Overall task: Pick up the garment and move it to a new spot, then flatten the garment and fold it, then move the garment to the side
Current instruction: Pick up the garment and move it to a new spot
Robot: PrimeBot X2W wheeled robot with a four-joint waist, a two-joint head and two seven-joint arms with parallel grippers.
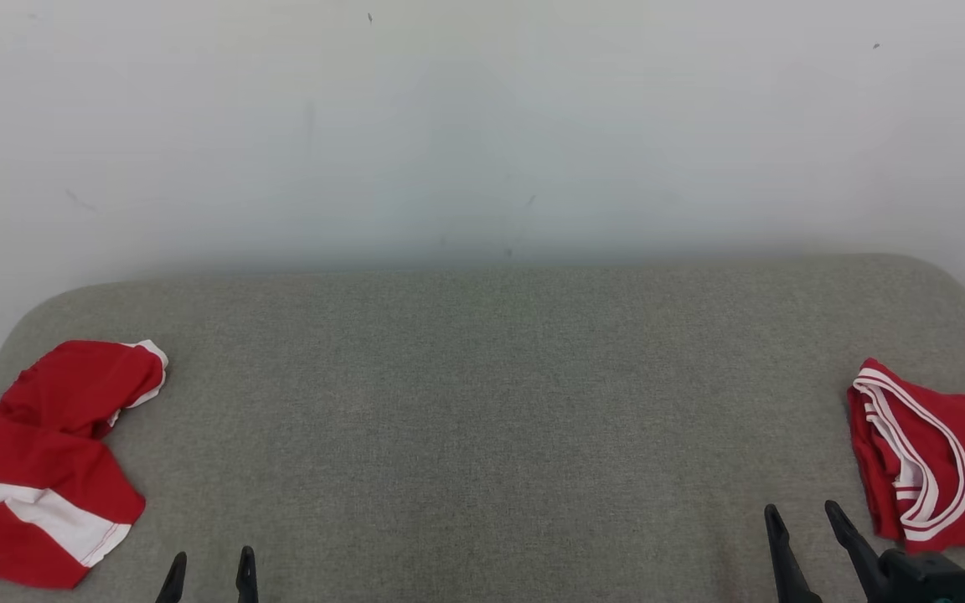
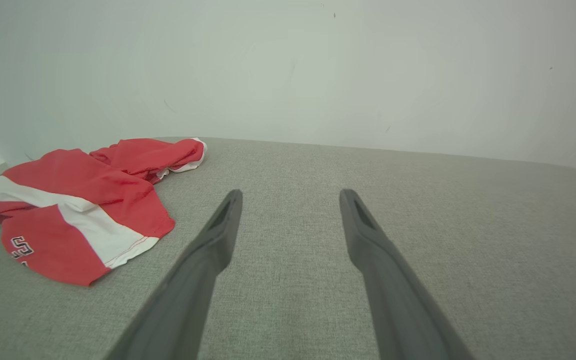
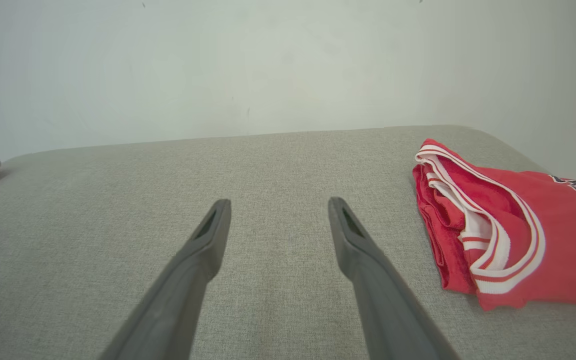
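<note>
Left gripper (image 1: 210, 559) and right gripper (image 1: 801, 509) stand wide open, empty. A crumpled red garment (image 1: 38, 461) lies lower left on the tabletop (image 1: 482, 402), apparently unstarted; a folded jersey (image 1: 943, 452) lies lower right.

The pad (image 1: 482, 402) is covered in grey woven cloth, matt, with a fine rough grain. The wall (image 1: 482, 126) is smooth matt white, flecked with a few small dark marks. The crumpled garment (image 1: 38, 452) is soft red cloth, matt, with a white cloth band stitched along its edge and printed lettering. The folded jersey (image 1: 943, 461) is red cloth of a like dull finish, trimmed in white striped binding. The left gripper (image 2: 290, 197) and right gripper (image 3: 278, 205) have dark grey fingers that look like smooth matt plastic.
</note>
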